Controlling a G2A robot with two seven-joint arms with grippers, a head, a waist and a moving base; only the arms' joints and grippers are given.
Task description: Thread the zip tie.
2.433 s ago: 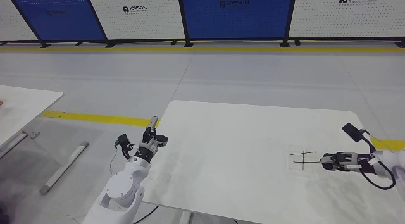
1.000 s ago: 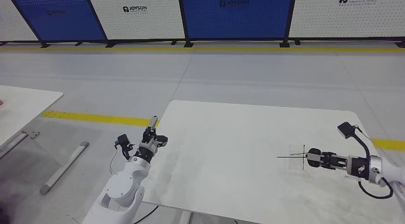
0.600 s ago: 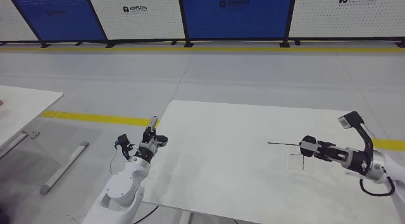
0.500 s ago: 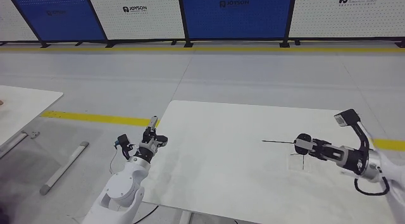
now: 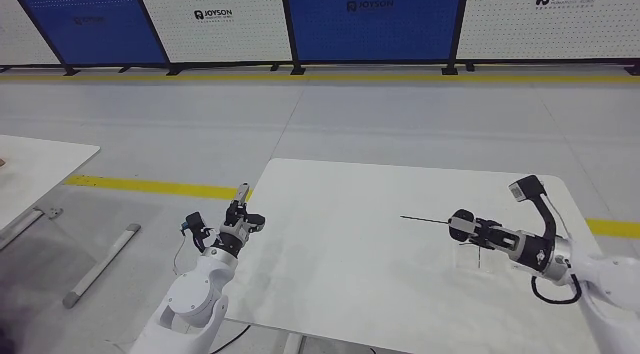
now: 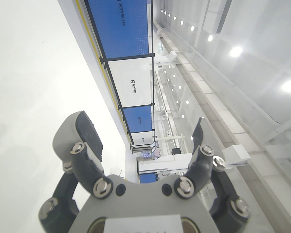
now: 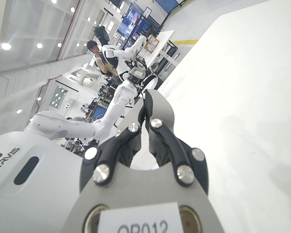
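Black zip tie (image 5: pixel 425 221) pinched endwise in clenched right claw (image 5: pixel 457 225), judged prone to swivelling loose; left claw (image 6: pixel 140 118) released, well apart.

You see bright, even light from ceiling lamps (image 6: pixel 235 51), the table (image 5: pixel 340 254) glaring near-white, and wrist views bowed at their edges.

Each blue or white wall panel (image 5: pixel 370 4) behind the counter carries 1 logo with a short word beside it, the same mark on every panel. In the left wrist view this mark runs sideways. A white label (image 7: pixel 138 219) on the base of the right gripper (image 7: pixel 145 98) bears dark letters and digits, cut off at the edge.
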